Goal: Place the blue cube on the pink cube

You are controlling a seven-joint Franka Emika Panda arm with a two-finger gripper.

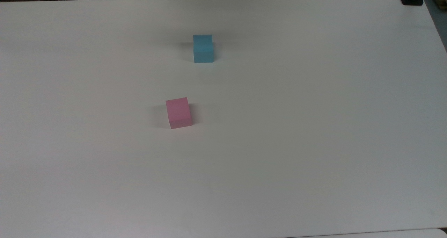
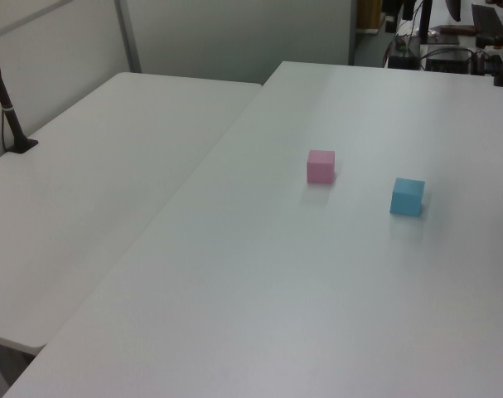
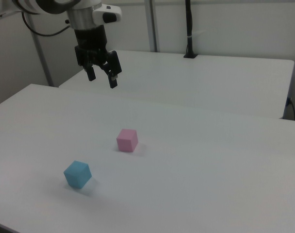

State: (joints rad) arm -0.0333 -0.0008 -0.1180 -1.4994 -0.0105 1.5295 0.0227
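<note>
Right view: arm (image 3: pixel 50 6) cut off above spread fingers (image 3: pixel 113 80).

No readable text anywhere, folks: no letters, numbers, labels or brand marks to call out. The small light sky-blue matte cube (image 1: pixel 203 48) shows plain faces in the top view, the left view and the right view alike, nothing printed on it. Same story for the small pastel pink matte cube (image 1: pixel 178 112): bare faces all round. The white tabletop (image 1: pixel 314 126) carries no sign or sticker. In the right view, the black two-finger gripper (image 3: pixel 101 77) and the white arm housing above its fingers (image 3: pixel 91 73) show no legible marking either.
</note>
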